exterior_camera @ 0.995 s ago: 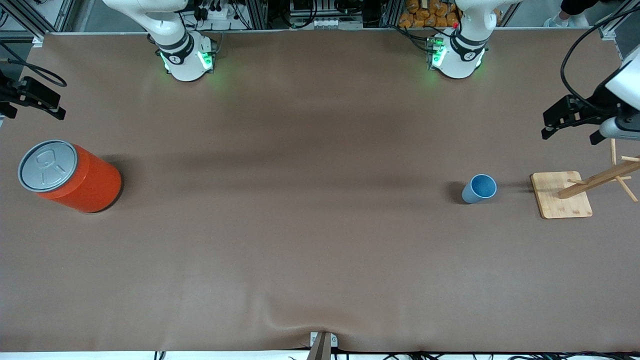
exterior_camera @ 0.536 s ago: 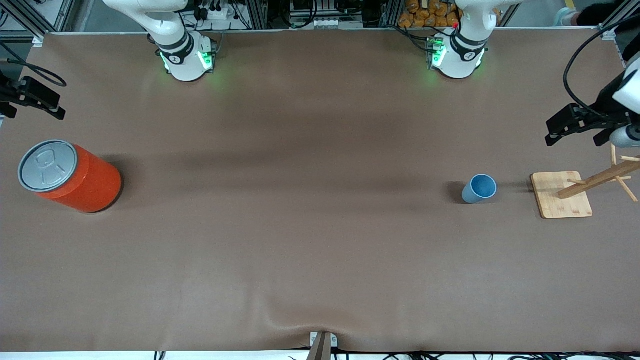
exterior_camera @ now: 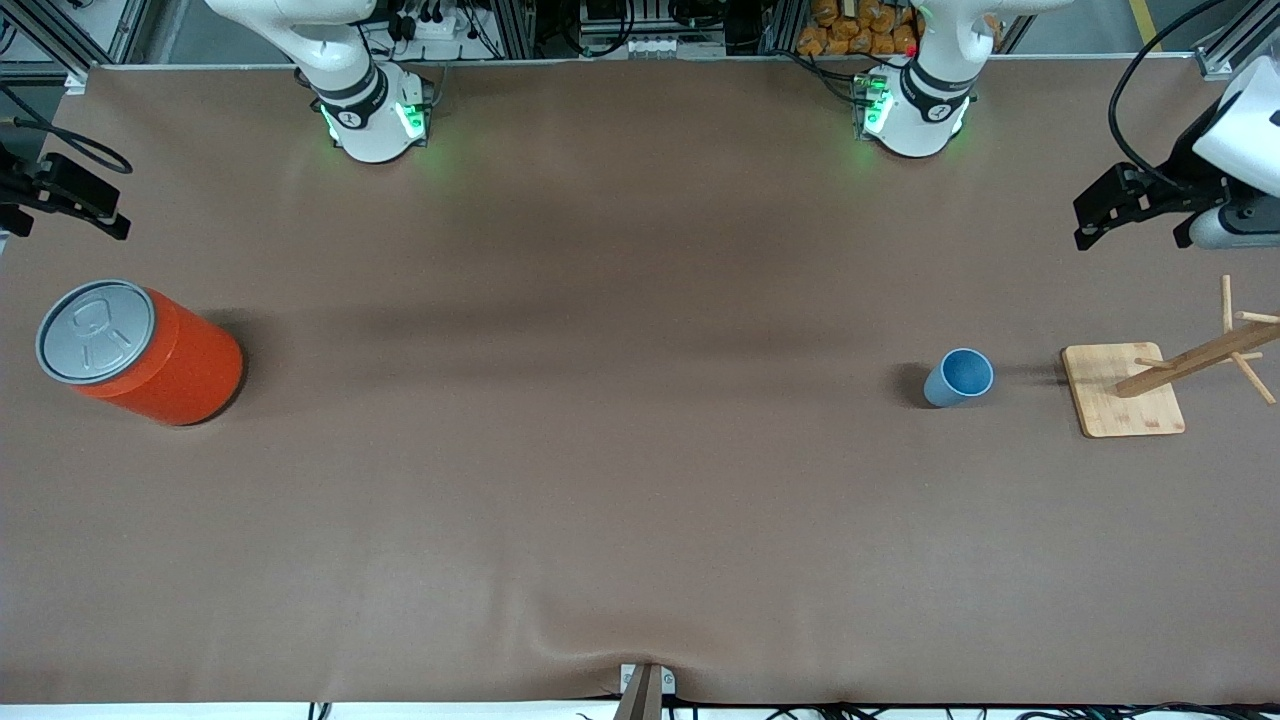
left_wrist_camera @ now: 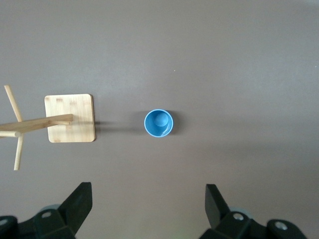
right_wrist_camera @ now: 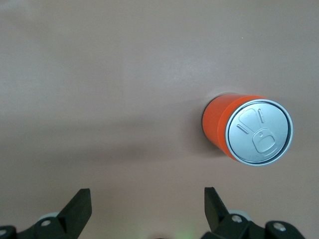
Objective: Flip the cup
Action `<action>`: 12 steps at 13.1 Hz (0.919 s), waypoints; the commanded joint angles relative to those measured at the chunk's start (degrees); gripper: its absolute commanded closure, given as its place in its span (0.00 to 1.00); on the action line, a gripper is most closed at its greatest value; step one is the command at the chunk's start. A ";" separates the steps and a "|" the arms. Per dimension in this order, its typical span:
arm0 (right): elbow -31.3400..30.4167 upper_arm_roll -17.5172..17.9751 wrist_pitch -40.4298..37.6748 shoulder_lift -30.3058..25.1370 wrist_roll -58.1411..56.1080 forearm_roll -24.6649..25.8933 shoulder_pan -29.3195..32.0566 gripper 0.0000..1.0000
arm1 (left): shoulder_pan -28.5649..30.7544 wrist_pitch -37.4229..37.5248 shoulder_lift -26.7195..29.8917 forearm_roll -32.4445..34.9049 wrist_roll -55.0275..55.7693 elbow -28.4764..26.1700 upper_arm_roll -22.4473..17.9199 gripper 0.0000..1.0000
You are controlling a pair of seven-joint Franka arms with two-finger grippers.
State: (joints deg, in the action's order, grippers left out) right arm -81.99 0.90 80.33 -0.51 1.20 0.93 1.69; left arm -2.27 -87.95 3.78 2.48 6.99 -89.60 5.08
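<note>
The cup point(exterior_camera: 958, 378) is a small light-blue tumbler. It stands upright with its mouth up on the brown table, toward the left arm's end. It also shows in the left wrist view point(left_wrist_camera: 159, 123), seen from straight above. My left gripper point(exterior_camera: 1130, 212) hangs high over that end of the table; its fingers are open and empty point(left_wrist_camera: 148, 189), well apart from the cup. My right gripper point(exterior_camera: 85, 200) waits high over the right arm's end, open and empty point(right_wrist_camera: 147, 191).
A wooden peg rack on a square base point(exterior_camera: 1112, 405) stands beside the cup, closer to the table's end; it also shows in the left wrist view point(left_wrist_camera: 70, 118). A big orange can with a grey lid point(exterior_camera: 140, 350) stands at the right arm's end and shows in the right wrist view point(right_wrist_camera: 249, 130).
My left gripper has shifted a little over its end of the table, toward the bases' edge. The cup, the can and the right arm have not moved.
</note>
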 commanded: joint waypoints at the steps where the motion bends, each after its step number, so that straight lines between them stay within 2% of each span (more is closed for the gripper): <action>1: 1.04 0.07 -0.79 0.34 -0.58 0.12 0.42 0.00 | -0.89 0.06 2.29 0.60 -0.40 -1.99 -0.95 0.00; 5: 1.04 0.07 -0.79 0.34 -0.58 0.04 0.51 0.00 | -0.63 2.59 1.85 -0.97 -5.23 -0.67 -2.62 0.00; 8: 1.04 0.16 -0.70 0.34 -0.58 0.12 0.51 0.00 | -0.54 4.19 2.02 -2.04 -2.44 -0.14 -2.71 0.00; 12: 1.04 0.16 -0.79 0.34 -0.58 0.21 0.51 0.00 | -0.98 6.65 -0.26 -2.04 0.30 3.46 -2.80 0.00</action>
